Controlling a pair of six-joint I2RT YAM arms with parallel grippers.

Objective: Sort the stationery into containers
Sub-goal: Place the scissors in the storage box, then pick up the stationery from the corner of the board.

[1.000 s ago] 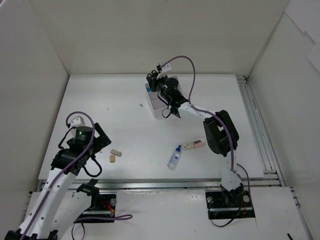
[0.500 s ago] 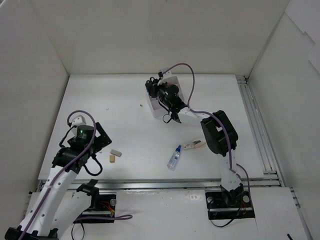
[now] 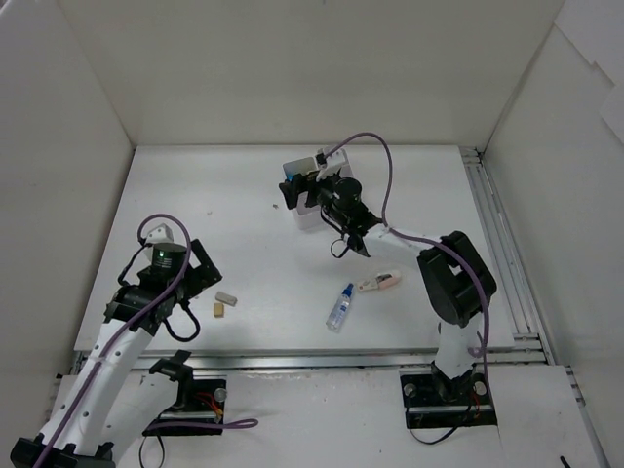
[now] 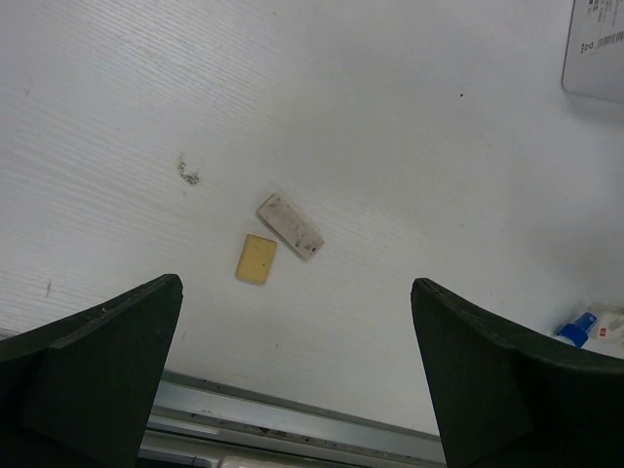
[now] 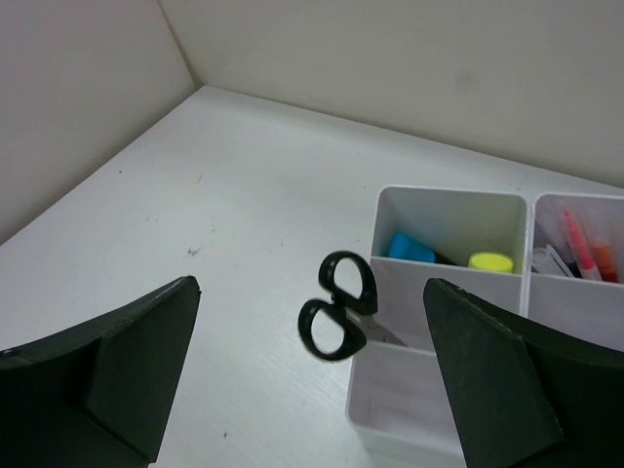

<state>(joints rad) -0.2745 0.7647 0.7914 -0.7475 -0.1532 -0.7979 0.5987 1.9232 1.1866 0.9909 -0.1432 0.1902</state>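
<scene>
My right gripper (image 5: 310, 292) is open just in front of the black-handled scissors (image 5: 341, 307), not touching them. The scissors stand blades-down in the near compartment of the white containers (image 5: 458, 200), handles leaning over its left wall. Blue (image 5: 411, 248) and yellow (image 5: 490, 261) highlighter caps show in the compartment behind, red pens (image 5: 585, 244) in the one to the right. My left gripper (image 4: 294, 285) is open above the table, near a white eraser (image 4: 290, 226) and a beige eraser (image 4: 256, 258). From above, the right gripper (image 3: 297, 190) hides most of the containers (image 3: 310, 216).
A blue-capped bottle (image 3: 340, 307) and a pink-and-white item (image 3: 379, 282) lie on the table near the front middle. A metal rail (image 3: 292, 359) runs along the front edge. White walls enclose the table on three sides. The left gripper (image 3: 200, 278) is at the front left.
The right gripper has opened and let go of the scissors, which now stand in the organiser, and it has drawn back a little. The left arm has hardly moved.
</scene>
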